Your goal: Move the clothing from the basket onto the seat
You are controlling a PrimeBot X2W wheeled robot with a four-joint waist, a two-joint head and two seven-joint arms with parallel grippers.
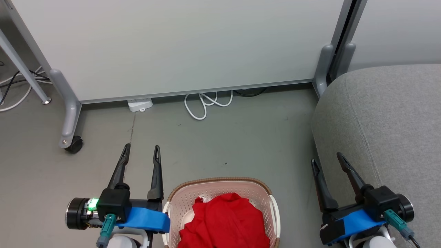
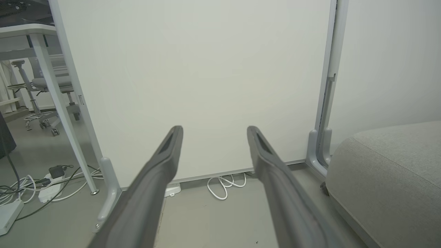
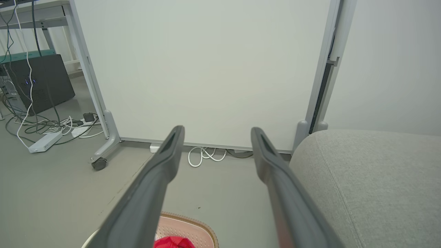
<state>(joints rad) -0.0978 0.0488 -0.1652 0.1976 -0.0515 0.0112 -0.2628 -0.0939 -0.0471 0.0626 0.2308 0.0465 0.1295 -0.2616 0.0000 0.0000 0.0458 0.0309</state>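
- Two hands, the left hand (image 1: 142, 147) and the right hand (image 1: 326, 157), hover empty with fingers spread wide on either side of the basket (image 1: 220, 180), probably poised for a first reach.
- Red clothing (image 1: 224, 220) lies heaped in the basket on the floor; none is on the visible part of the seat (image 1: 386, 120).
- The seat stands just right of the basket, so the carry looks short.
- A white partition (image 1: 179, 44), its caster (image 1: 73, 144) and a coiled cable (image 1: 206, 105) sit well beyond and block nothing.

Office or lab: wheeled partition (image 1: 172, 44), desk (image 2: 20, 30), office chair (image 2: 43, 83), floor cables (image 3: 34, 125) (power strips (image 3: 44, 142) too).
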